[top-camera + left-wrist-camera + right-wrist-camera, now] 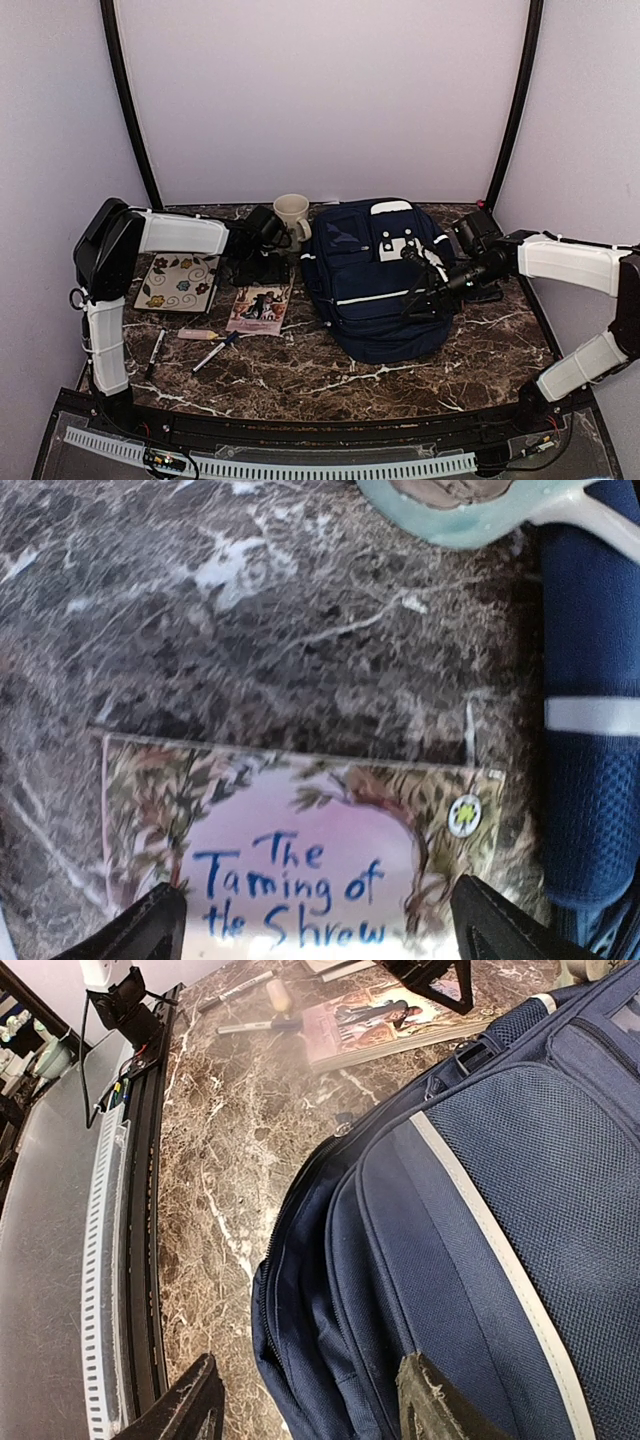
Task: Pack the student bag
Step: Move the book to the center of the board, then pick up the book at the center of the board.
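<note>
The student bag [375,285], navy with white stripes, lies flat right of the table's middle. Its main zip gapes along the near edge [300,1290]. My right gripper [418,302] hovers open over the bag's right side. In the right wrist view, the right gripper [315,1408] has one finger [445,1405] over the fabric and the other over the marble beside the open zip. My left gripper [262,270] stands wide open above the far end of a paperback [260,306]. The left wrist view shows the paperback [300,860], titled "The Taming of the Shrew", between the left gripper's [320,932] fingertips, not held.
A cream mug [292,212] stands behind the paperback, close to the bag. A floral notebook [178,282] lies at the left. Pens [215,352] and a pink marker [198,333] lie in front of it. The table's black front rail [150,1210] runs close to the bag.
</note>
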Robot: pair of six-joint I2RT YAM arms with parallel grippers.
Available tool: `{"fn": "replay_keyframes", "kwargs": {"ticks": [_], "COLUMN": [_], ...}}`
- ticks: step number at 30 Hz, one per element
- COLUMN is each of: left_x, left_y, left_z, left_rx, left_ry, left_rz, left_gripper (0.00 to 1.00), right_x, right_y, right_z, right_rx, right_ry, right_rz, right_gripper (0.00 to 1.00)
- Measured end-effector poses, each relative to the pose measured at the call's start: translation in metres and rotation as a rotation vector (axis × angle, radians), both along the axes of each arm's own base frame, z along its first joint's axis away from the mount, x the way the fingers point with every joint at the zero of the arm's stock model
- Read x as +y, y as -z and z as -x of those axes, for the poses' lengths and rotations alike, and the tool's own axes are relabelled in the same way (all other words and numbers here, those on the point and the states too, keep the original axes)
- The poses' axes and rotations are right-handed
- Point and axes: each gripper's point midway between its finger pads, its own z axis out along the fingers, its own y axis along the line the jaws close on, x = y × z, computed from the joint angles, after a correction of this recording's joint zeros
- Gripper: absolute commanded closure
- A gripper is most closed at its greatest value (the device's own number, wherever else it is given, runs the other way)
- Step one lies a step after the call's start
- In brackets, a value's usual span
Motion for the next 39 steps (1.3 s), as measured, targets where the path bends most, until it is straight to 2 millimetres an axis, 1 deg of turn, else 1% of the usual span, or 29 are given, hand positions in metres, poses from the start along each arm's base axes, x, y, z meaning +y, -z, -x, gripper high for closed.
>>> {"fn": "replay_keyframes", "kwargs": {"ticks": [3,4,5,8,10,12,14,16,17,19,21,23,25,29,30,31,36,39], "left_x": [0.006,0.010,0.014,0.023,0.028,0.034,0.042,0.051,0.056,0.063,0.067,0.067,0.065,0.063,0.063,0.062,0.061,0.060], "left_y": [-0.007,-0.012,-0.019,-0.042,-0.051,-0.053,-0.047,-0.036,-0.030,-0.018,-0.012,-0.008,-0.005,0.003,0.006,0.005,0.005,0.005], "left_z": [0.009,0.012,0.015,0.021,0.025,0.028,0.033,0.041,0.047,0.060,0.071,0.080,0.085,0.093,0.095,0.095,0.094,0.095], "left_rx": [0.013,0.012,0.008,-0.023,-0.029,-0.023,0.001,0.036,0.059,0.099,0.127,0.149,0.164,0.191,0.199,0.192,0.186,0.181], "left_ry": [0.004,0.008,0.012,0.034,0.049,0.066,0.072,0.068,0.067,0.068,0.068,0.072,0.076,0.070,0.068,0.066,0.051,0.045], "left_rz": [-0.014,-0.022,-0.028,-0.012,0.006,0.015,0.013,0.011,0.015,0.026,0.042,0.065,0.086,0.125,0.134,0.148,0.179,0.190], "left_gripper": [0.05,0.05,0.05,0.12,0.15,0.15,0.17,0.19,0.20,0.20,0.20,0.20,0.20,0.20,0.21,0.21,0.22,0.23], "right_x": [0.000,0.002,0.002,0.013,0.029,0.050,0.077,0.101,0.112,0.136,0.154,0.170,0.184,0.210,0.214,0.217,0.224,0.230], "right_y": [-0.003,-0.011,-0.011,-0.034,-0.055,-0.074,-0.088,-0.090,-0.087,-0.075,-0.061,-0.045,-0.033,-0.010,-0.002,0.006,0.048,0.065], "right_z": [0.000,-0.004,-0.004,-0.018,-0.026,-0.030,-0.035,-0.038,-0.038,-0.038,-0.037,-0.039,-0.042,-0.059,-0.062,-0.065,-0.072,-0.077], "right_rx": [0.011,0.020,0.020,-0.002,-0.033,-0.041,-0.039,-0.026,-0.014,0.019,0.047,0.078,0.101,0.140,0.154,0.171,0.241,0.261], "right_ry": [0.004,0.026,0.026,0.088,0.103,0.096,0.081,0.071,0.065,0.053,0.048,0.050,0.054,0.082,0.091,0.100,0.131,0.134], "right_rz": [-0.001,-0.011,-0.011,-0.033,-0.056,-0.083,-0.106,-0.115,-0.113,-0.098,-0.081,-0.064,-0.047,-0.023,-0.014,-0.002,0.061,0.083], "right_gripper": [0.45,0.47,0.49,0.52,0.54,0.56,0.59,0.59,0.60,0.60,0.60,0.60,0.61,0.61,0.61,0.61,0.63,0.65]}}
